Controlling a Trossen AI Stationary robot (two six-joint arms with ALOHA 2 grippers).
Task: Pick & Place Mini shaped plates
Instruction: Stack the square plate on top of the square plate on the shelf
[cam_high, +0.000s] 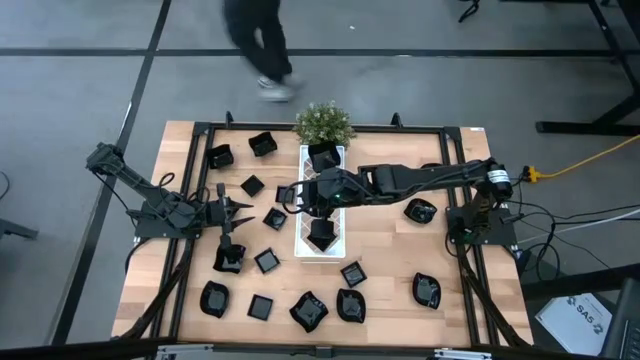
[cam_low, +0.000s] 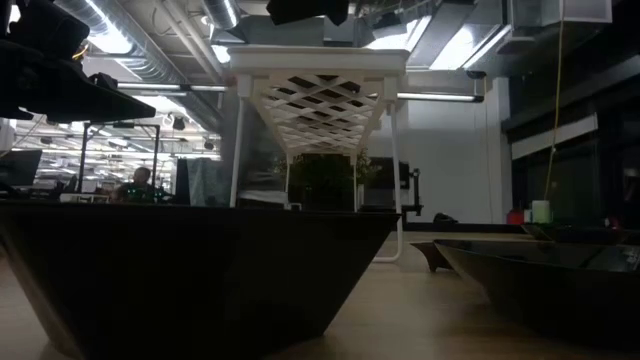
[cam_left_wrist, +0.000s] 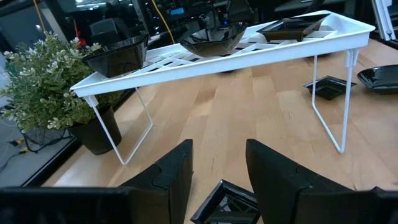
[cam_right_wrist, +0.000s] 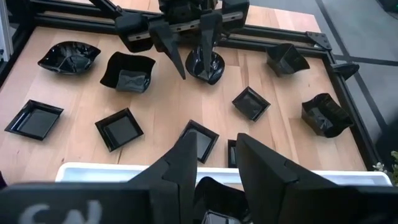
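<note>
Placing looks like the step in hand: the right end effector hangs over the middle of the white tray, fingers apart, with a glossy rounded dish just under them, resting on the lattice. I judge that dish to be set down rather than gripped, though the contact is hard to read. Two more plates sit on the tray, one at the far end by the plant and one at the near end. The left end effector hovers left of the tray, fingers partly open and empty, above a square plate on the worktop. It is holding still, pointing nearly level. The rims are thin and shiny, so a shallow bite could slip. Most plates lie scattered on the worktop, left, right and near of the tray. All are small and black, some square, some wavy-edged.
</note>
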